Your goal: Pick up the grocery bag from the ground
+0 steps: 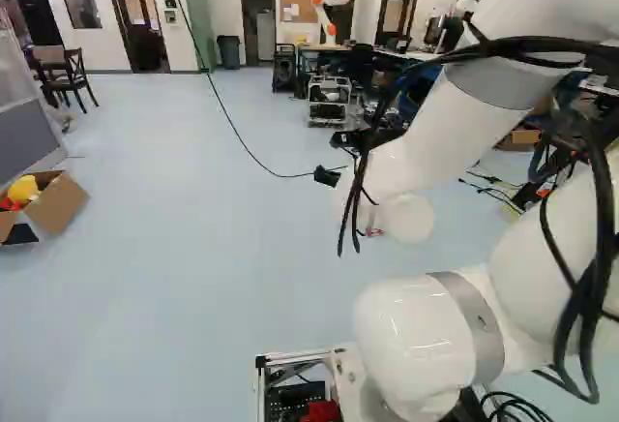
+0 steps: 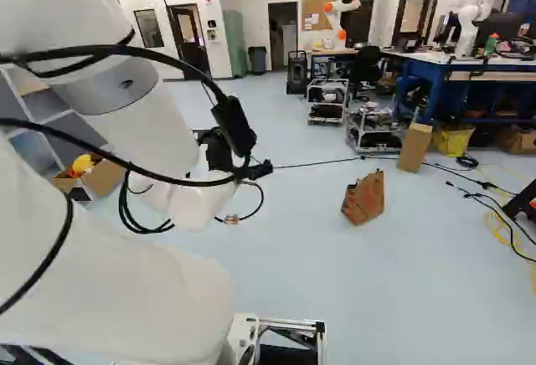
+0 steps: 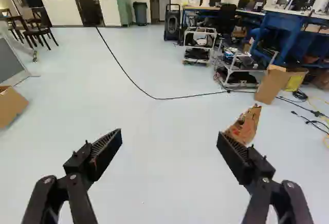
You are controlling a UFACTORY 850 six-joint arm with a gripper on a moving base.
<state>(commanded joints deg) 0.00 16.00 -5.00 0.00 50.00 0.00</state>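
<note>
In the right base view my gripper shows only in part, past the white wrist. The brown paper grocery bag stands on the floor to its right, apart from it. In the wrist view the gripper is open wide, with bare floor seen between its fingers. There the bag shows ahead, just beyond one fingertip, which overlaps its lower edge in the picture. The arm hides the bag in the left base view.
A cardboard box stands behind the bag, near wheeled carts and a blue workbench. Cables lie right of the bag. An open box stands at the far left. Another robot is at the back.
</note>
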